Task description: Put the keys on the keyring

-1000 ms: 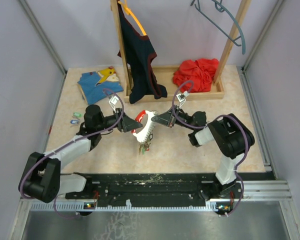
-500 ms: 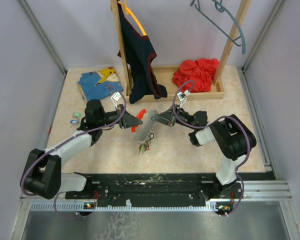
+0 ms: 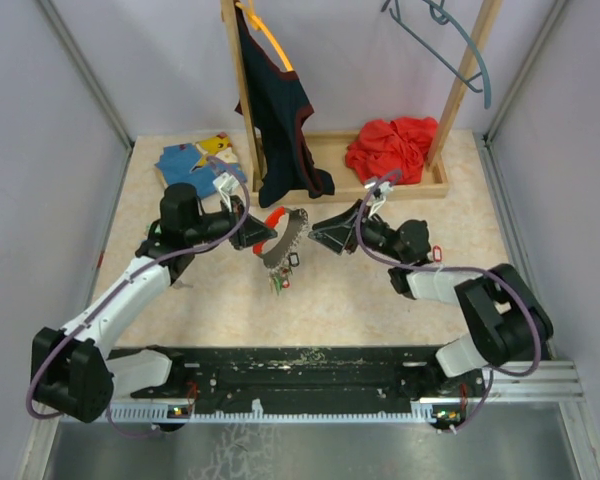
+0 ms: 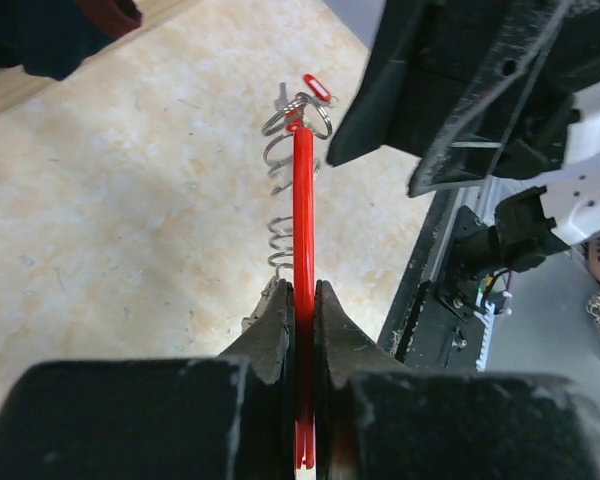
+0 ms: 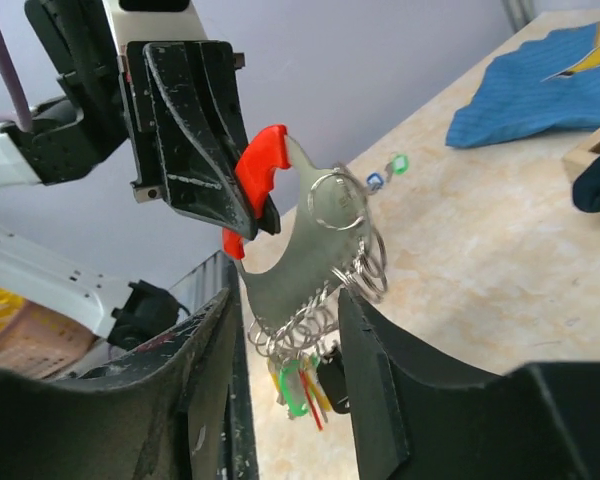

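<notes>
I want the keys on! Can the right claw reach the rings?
Probably yes. The right claw is open, and the rings hang right in front of it with nothing between. The left claw grips only the holder's red handle.

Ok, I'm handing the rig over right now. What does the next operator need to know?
Left pincer: shut on the red handle of the keyring plate, holding it above the table.
Right pincer: open, short of the plate, gripping nothing.
Done: several tagged keys hang below the plate.
Left: the green-tagged key and blue-tagged key lie loose on the table's left side, and the red-tagged key lies by the right arm.
</notes>
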